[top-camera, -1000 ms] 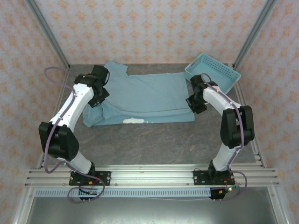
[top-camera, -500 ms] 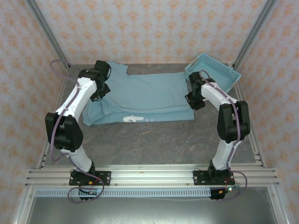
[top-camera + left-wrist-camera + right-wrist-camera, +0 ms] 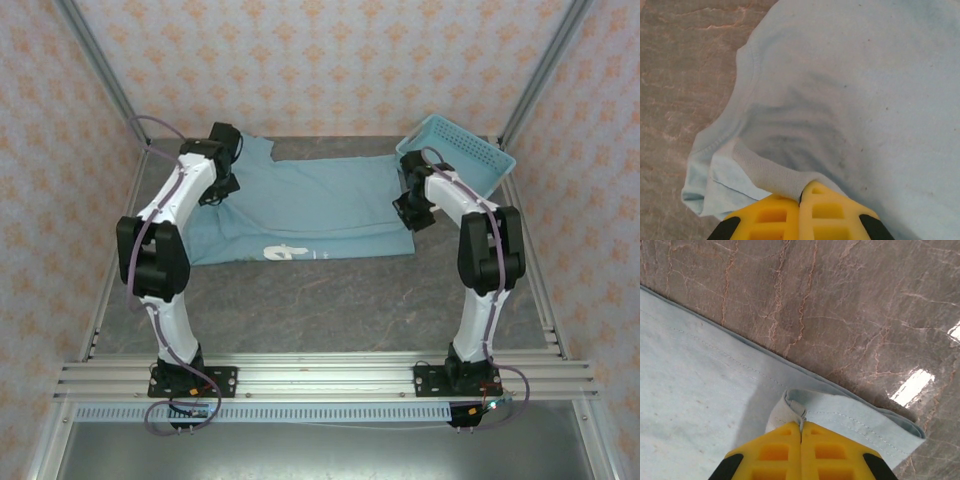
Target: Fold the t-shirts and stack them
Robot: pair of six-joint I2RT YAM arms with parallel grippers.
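A light teal-blue t-shirt lies spread across the back of the table, folded over lengthways, with white lettering peeking out at its near edge. My left gripper is shut on a pinch of the t-shirt near its left sleeve. In the left wrist view its yellow fingers clamp a raised fold of cloth. My right gripper is shut on the t-shirt's right hem. The yellow fingers there meet on a folded corner of hem.
A light-blue plastic lattice basket stands at the back right, just beyond my right arm. Bare grey marble tabletop stretches between the shirt and the arm bases. Metal frame posts and patterned walls bound the table's sides and back.
Both grippers have carried their cloth edges toward the back. The shirt's near edge has drawn back with them, and more of the white lettering shows.
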